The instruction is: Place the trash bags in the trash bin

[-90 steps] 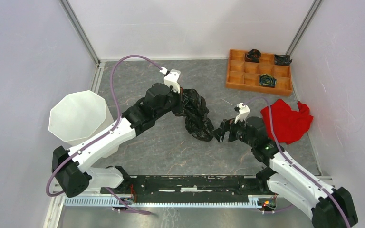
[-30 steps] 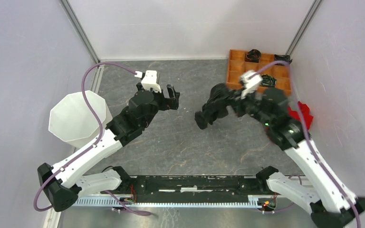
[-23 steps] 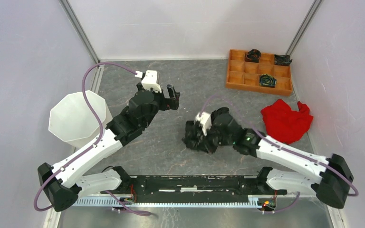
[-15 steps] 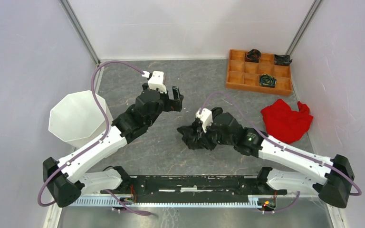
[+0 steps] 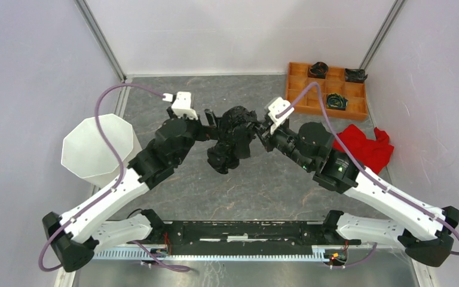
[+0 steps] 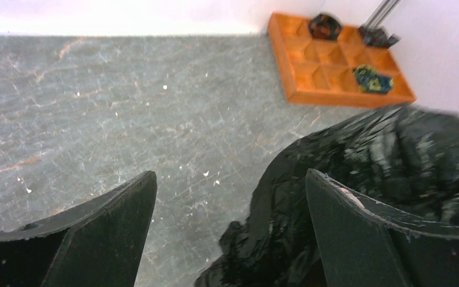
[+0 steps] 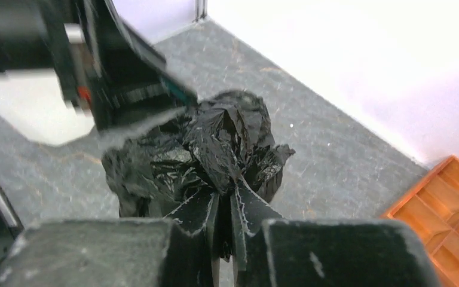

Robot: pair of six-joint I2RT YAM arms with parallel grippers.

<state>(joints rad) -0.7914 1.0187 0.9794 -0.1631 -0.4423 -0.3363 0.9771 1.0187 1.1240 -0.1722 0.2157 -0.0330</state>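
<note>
A crumpled glossy black trash bag (image 5: 230, 142) hangs above the middle of the table. My right gripper (image 5: 256, 133) is shut on a pinched fold of it; in the right wrist view the jaws (image 7: 224, 194) clamp the film, and the bag (image 7: 209, 140) bulges beyond them. My left gripper (image 5: 214, 122) stands open right beside the bag on its left. In the left wrist view the bag (image 6: 364, 161) lies against the right finger (image 6: 358, 239), partly inside the gap of the left gripper (image 6: 230, 174). The white octagonal trash bin (image 5: 98, 148) stands at the left edge.
An orange compartmented tray (image 5: 326, 89) with small dark items sits at the back right, also seen in the left wrist view (image 6: 334, 66). A red cloth (image 5: 367, 152) lies by the right wall, partly behind my right arm. Walls close off the sides and back.
My right arm has lifted the bag off the table and swung it up and left to the left gripper. The left gripper has shifted slightly toward it and opened.
</note>
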